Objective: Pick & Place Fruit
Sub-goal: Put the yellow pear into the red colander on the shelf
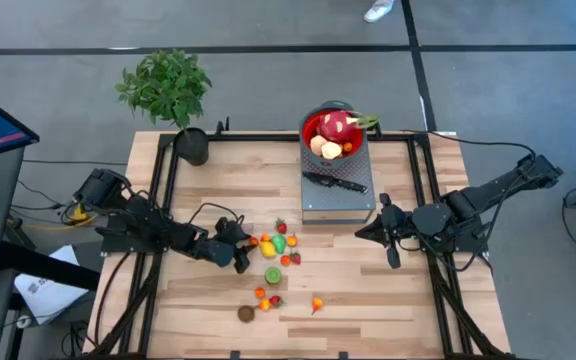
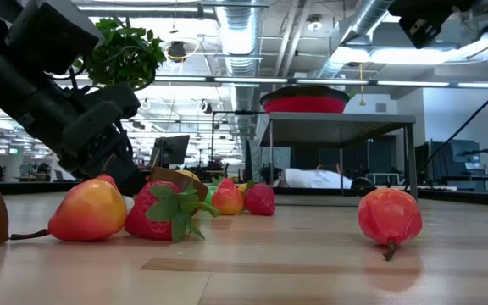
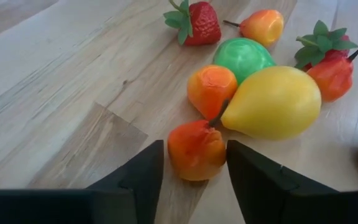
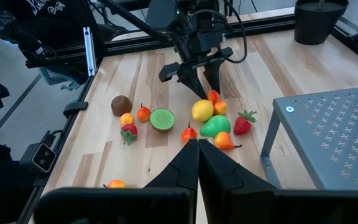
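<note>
**Left claw straddling a small orange-red fruit**

High view: we are seeing the left claw (image 1: 243,250) lying low on the wooden surface (image 1: 388,300), at the edge of the scattered fruit cluster (image 1: 276,245). The right claw (image 1: 388,235) is waiting beside the grey stand (image 1: 338,195). The red bowl (image 1: 320,125) on that stand is holding the dragon fruit (image 1: 336,126).

Low view: we are looking past a strawberry (image 2: 161,212) and a peach-coloured pear (image 2: 87,210) lying in front.

Left wrist view: the fingers (image 3: 138,174) are standing narrowly apart around an orange-red fruit (image 3: 196,149), just beside it; whether they are touching, we cannot tell. A yellow lemon (image 3: 275,102) is touching that fruit.

Right wrist view: the right fingers (image 4: 185,168) are pressing together, holding nothing.
</note>
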Controlling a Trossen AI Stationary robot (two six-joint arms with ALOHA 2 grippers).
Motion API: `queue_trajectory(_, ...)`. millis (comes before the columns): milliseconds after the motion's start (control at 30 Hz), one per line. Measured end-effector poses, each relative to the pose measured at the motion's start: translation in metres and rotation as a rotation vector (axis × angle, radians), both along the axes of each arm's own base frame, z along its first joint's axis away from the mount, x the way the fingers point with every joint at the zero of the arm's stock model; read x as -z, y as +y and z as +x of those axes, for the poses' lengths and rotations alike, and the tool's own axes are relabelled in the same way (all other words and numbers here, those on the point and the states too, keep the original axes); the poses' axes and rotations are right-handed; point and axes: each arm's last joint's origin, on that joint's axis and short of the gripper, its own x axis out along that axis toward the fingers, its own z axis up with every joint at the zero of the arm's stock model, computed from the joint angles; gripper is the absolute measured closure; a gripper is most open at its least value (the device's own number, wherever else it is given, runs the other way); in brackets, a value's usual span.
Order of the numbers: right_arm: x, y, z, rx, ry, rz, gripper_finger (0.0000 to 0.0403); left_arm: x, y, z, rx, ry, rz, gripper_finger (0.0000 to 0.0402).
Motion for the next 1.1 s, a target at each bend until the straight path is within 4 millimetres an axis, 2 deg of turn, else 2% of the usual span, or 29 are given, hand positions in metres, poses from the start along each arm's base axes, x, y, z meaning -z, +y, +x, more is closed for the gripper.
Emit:
queue_trajectory(300, 0.0, 0.0, 0.0, 0.0, 0.0, 0.0, 0.04, -0.001, 0.0, 0.001, 0.0, -0.013, -0.005, 0.0268)
queue_trajectory(700, 0.0, 0.0, 0.0, 0.0, 0.003, -0.002, 0.04, -0.004, -0.001, 0.001, 0.0, -0.036, -0.013, 0.0269)
queue_trajectory(867, 0.0, 0.0, 0.0, 0.0, 0.004, -0.002, 0.04, -0.02, 0.0, 0.001, 0.02, -0.094, -0.012, 0.0269)
queue_trajectory(1100, 0.001, 0.0, 0.0, 0.0, 0.007, -0.003, 0.04, -0.061, 0.002, -0.005, 0.07, -0.243, 0.021, 0.0272)
